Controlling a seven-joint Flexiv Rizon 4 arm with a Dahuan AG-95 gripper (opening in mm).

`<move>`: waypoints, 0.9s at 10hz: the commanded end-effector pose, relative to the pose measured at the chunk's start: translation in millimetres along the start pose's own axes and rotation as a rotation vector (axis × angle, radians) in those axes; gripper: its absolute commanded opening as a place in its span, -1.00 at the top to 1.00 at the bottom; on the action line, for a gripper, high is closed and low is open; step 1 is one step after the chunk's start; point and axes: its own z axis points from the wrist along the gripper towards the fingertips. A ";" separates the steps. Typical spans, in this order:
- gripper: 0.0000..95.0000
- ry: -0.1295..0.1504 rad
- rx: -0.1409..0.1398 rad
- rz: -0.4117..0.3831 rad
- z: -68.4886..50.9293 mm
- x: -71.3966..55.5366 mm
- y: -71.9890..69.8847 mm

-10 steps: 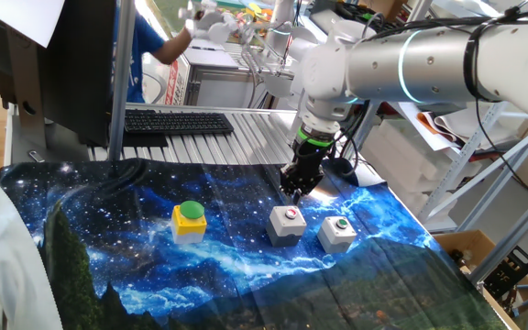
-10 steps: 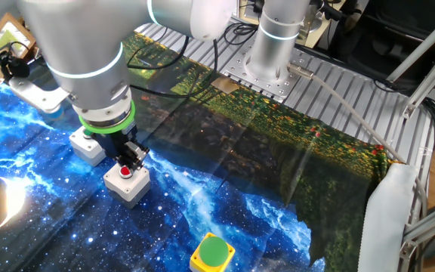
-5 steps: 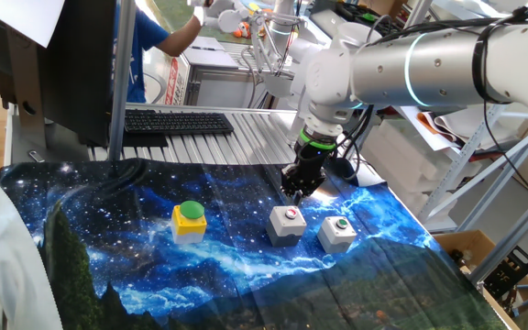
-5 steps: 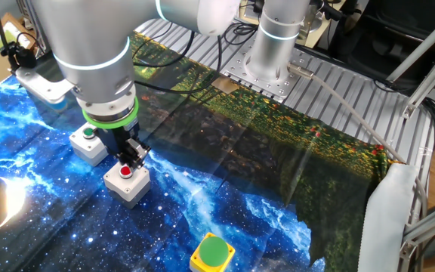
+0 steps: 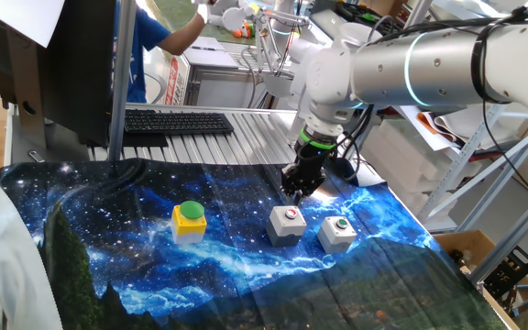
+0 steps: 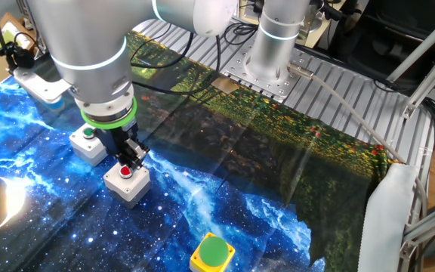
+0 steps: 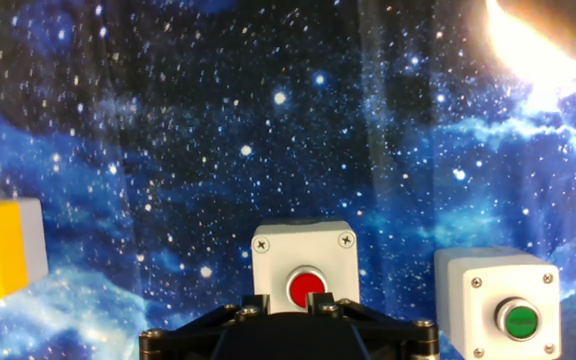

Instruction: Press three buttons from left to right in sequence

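Red-button box (image 5: pixel 287 223) (gripper (image 5: pixel 294 192) just above)

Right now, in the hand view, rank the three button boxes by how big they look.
1. Grey box with the red button and grey box with the green button: look alike.
2. Yellow box: cut off by the frame edge, so unsure.

The hand (image 6: pixel 131 153) hangs just above the grey red-button box (image 6: pixel 126 183); the green-button box (image 6: pixel 87 143) sits beside it, the yellow box (image 6: pixel 211 254) apart
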 end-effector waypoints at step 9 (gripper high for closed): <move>0.60 -0.008 0.049 -0.020 18.3 -16.6 3.4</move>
